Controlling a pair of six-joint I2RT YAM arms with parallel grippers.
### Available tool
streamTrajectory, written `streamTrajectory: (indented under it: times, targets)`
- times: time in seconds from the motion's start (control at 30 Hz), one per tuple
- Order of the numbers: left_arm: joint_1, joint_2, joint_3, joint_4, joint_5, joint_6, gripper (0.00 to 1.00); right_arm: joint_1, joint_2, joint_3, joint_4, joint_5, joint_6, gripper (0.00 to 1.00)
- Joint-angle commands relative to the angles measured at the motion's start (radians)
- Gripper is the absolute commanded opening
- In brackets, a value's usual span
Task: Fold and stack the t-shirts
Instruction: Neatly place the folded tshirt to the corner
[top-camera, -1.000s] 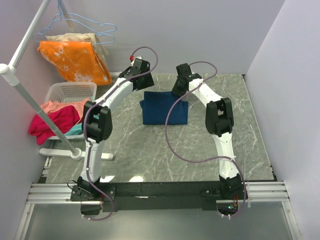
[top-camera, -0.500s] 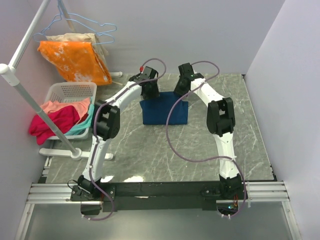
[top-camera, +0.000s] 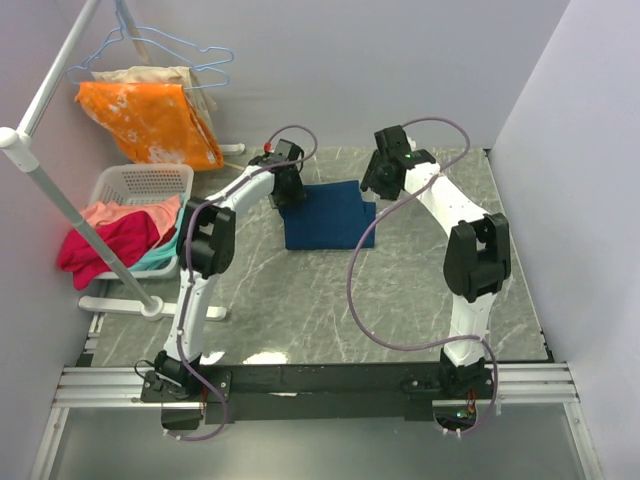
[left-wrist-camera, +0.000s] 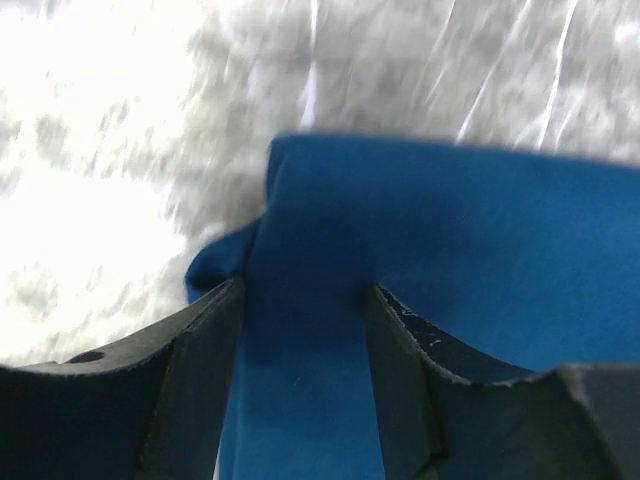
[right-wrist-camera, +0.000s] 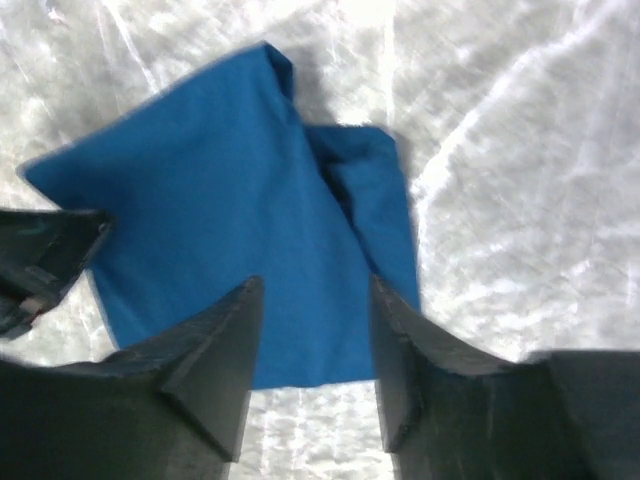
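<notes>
Jaws on both my claws stand apart, gripping nothing: left claw (left-wrist-camera: 303, 290) low over the folded blue t-shirt (top-camera: 330, 218) corner, right claw (right-wrist-camera: 316, 285) higher above it

- Grey marbled table (top-camera: 300, 300), with pale veins running across it.
- White slatted basket (top-camera: 140, 180) at the table's left edge, red, pink and teal cloth (top-camera: 105, 240) spilling over its rim; which garments these are is hard to tell.
- White rack pole (top-camera: 60, 200) slanting in front of the basket.
- Orange cloth (top-camera: 150, 120) hanging in the far left corner, under blue wire hangers (top-camera: 190, 50).
</notes>
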Motion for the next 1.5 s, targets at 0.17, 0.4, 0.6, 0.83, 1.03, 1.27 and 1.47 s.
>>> streamTrajectory:
  times: [0.17,0.4,0.6,0.83,1.03,1.27,1.47]
  targets:
    - [0.008,-0.322,-0.194,0.082,-0.023,0.034,0.6,-0.06,-0.062,-0.162,0.043,-0.079,-0.057,0.77]
    - [0.031,-0.47,-0.297,0.073,0.01,0.049,0.61,-0.074,-0.005,-0.184,0.118,-0.151,-0.115,0.81]
    - [0.075,-0.565,-0.383,0.077,0.055,0.051,0.6,-0.085,0.038,-0.193,0.177,-0.271,-0.128,0.86]
    - [0.112,-0.626,-0.417,0.073,0.07,0.06,0.6,-0.097,0.081,-0.181,0.169,-0.306,-0.131,0.88]
    - [0.132,-0.646,-0.434,0.073,0.075,0.06,0.6,-0.094,0.118,-0.19,0.169,-0.351,-0.128,0.88]
    - [0.147,-0.657,-0.444,0.073,0.075,0.063,0.6,-0.054,0.144,-0.204,0.174,-0.377,-0.145,0.84]
    - [0.157,-0.668,-0.452,0.071,0.073,0.066,0.6,-0.02,0.205,-0.152,0.155,-0.398,-0.154,0.8]
